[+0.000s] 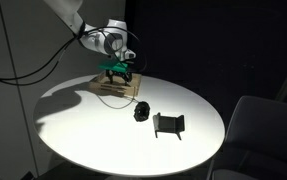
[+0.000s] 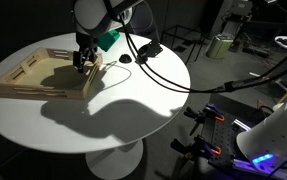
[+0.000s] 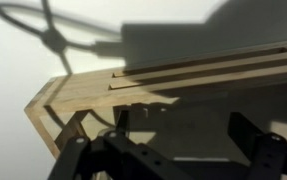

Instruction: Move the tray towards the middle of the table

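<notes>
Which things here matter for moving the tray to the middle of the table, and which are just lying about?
For the job:
- light-wood tray
- round white table
- claw, at the tray's rim

Lying about:
- black bracket-like stand
- small black roundish object

No lettering, label, brand or number can be read in any view. The light-wood tray [image 1: 103,87] at the far side of the white table [image 1: 83,125] shows bare wood only. The small black bracket [image 1: 168,123] and black roundish object [image 1: 141,112] nearer the right are too small and dark to show any marking.
</notes>
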You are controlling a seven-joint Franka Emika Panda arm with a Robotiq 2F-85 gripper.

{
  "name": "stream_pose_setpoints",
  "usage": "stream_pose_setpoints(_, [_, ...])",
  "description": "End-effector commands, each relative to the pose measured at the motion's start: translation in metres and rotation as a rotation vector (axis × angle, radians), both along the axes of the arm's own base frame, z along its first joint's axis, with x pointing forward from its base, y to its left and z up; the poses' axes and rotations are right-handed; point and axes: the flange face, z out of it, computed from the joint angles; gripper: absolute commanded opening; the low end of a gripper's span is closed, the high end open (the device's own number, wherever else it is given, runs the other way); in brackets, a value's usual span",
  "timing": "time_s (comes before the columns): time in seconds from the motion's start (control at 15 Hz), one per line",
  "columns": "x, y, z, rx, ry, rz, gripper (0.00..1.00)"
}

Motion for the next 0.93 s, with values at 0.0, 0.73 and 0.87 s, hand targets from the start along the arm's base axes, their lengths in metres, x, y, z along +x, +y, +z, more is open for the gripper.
stream_pose_setpoints(0.0, [-0.006,-0.001,0.012,-0.032,0.017,-0.051,1.0])
stream_pose_setpoints(0.73, [-0.019,0.026,0.026,-0.063,0.037,-0.078,1.0])
stream_pose_setpoints(0.87, [-0.017,0.023,0.019,-0.059,0.038,-0.042,1.0])
